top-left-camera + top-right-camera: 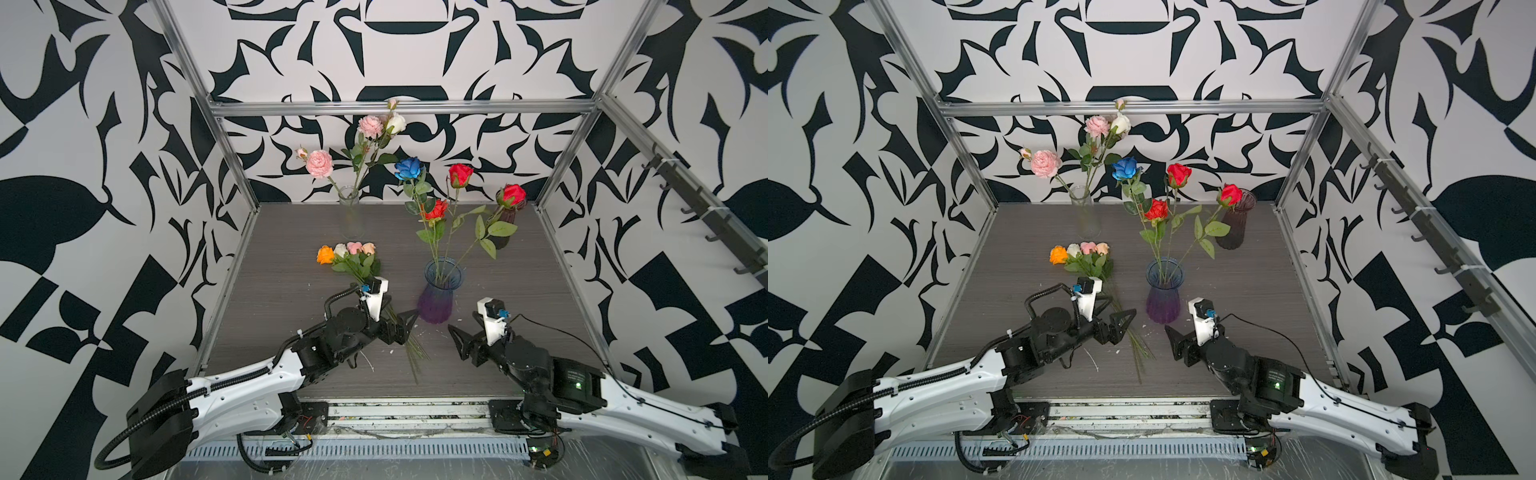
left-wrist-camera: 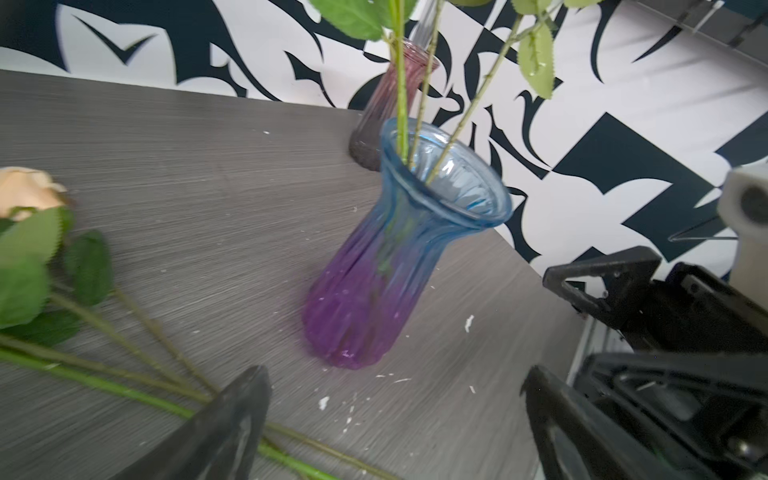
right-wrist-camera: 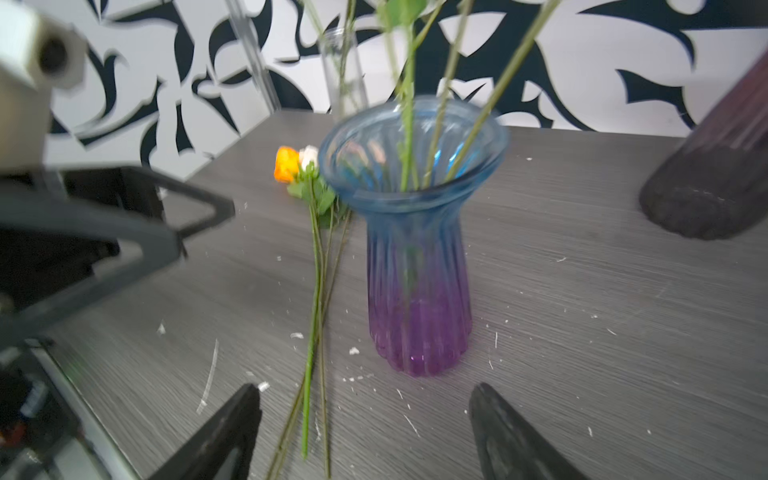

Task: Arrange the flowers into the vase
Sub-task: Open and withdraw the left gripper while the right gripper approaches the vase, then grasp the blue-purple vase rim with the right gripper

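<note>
1. The grey table [image 1: 291, 232] fills the middle of both top views, and everything is laid out on it.
2. The blue-and-purple vase [image 1: 439, 291] stands upright at lower centre. It's ribbed glass, I'd say hard, slick and easy to tip if a stem is levered against the rim.
3. A blue rose [image 1: 409, 168] and three red roses [image 1: 460, 174] already stand in it, fanning out towards the upper right.
4. And here are the ones left to do: the loose flowers [image 1: 355, 264] lie flat, left of the vase. Their orange, white, pink and peach heads point to the upper left, clear of the left arm.
5. Left gripper [image 1: 409, 324] hangs over their stems, fingers spread wide, nothing between them.
6. Right gripper [image 1: 457, 340] hovers well above the table, right of the vase base, also gaping and empty.
7. The bare stems [image 3: 316, 291] look like the place to pinch: thin, light and probably springy. They cross, so one may drag its neighbours. The cloth heads would crush.
</note>
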Robot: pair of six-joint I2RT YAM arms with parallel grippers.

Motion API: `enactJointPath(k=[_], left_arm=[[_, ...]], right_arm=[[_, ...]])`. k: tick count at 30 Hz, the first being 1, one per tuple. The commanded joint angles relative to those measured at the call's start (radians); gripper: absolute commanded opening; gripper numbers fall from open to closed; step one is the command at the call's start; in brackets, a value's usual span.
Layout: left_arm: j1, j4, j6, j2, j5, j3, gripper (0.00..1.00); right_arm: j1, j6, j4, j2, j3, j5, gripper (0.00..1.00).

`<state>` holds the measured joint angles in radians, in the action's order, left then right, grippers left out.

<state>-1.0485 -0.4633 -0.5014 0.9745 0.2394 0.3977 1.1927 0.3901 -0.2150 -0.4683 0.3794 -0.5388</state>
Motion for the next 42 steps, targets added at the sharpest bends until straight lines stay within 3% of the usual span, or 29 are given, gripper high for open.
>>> enactJointPath(k=[1, 4, 6, 10, 18, 23, 31, 37, 42], left_arm=[[-0.002, -0.23, -0.034, 0.014, 0.046, -0.131, 0.99], [-0.002, -0.451, -0.013, 0.029, 0.033, -0.249, 0.99], [-0.002, -0.422, -0.01, -0.025, 0.047, -0.284, 1.0], [-0.001, -0.236, -0.032, -0.222, 0.107, -0.323, 0.99], [0.002, -0.007, -0.052, -0.57, 0.197, -0.395, 0.99], [0.002, -0.045, -0.052, -0.54, 0.185, -0.398, 1.0], [0.002, -0.093, -0.048, -0.472, 0.156, -0.387, 0.99], [0.002, -0.077, -0.055, -0.495, 0.164, -0.392, 0.99], [0.002, -0.071, -0.059, -0.506, 0.17, -0.397, 0.99]], right_arm=[[0.001, -0.202, 0.3, -0.048, -0.064, 0.028, 0.87], [0.001, -0.277, 0.406, -0.123, -0.083, -0.015, 0.94], [0.0, -0.303, 0.472, -0.163, -0.093, -0.057, 0.99], [-0.019, -0.324, 0.593, -0.21, -0.122, -0.107, 0.99], [-0.268, -0.204, 0.677, -0.277, -0.136, 0.127, 0.99], [-0.328, -0.233, 0.774, -0.375, -0.121, 0.196, 0.99], [-0.364, -0.312, 1.141, -0.594, -0.153, 0.28, 0.99], [-0.367, -0.352, 1.34, -0.752, -0.149, 0.256, 0.99], [-0.374, -0.352, 1.36, -0.795, -0.133, 0.214, 0.99]])
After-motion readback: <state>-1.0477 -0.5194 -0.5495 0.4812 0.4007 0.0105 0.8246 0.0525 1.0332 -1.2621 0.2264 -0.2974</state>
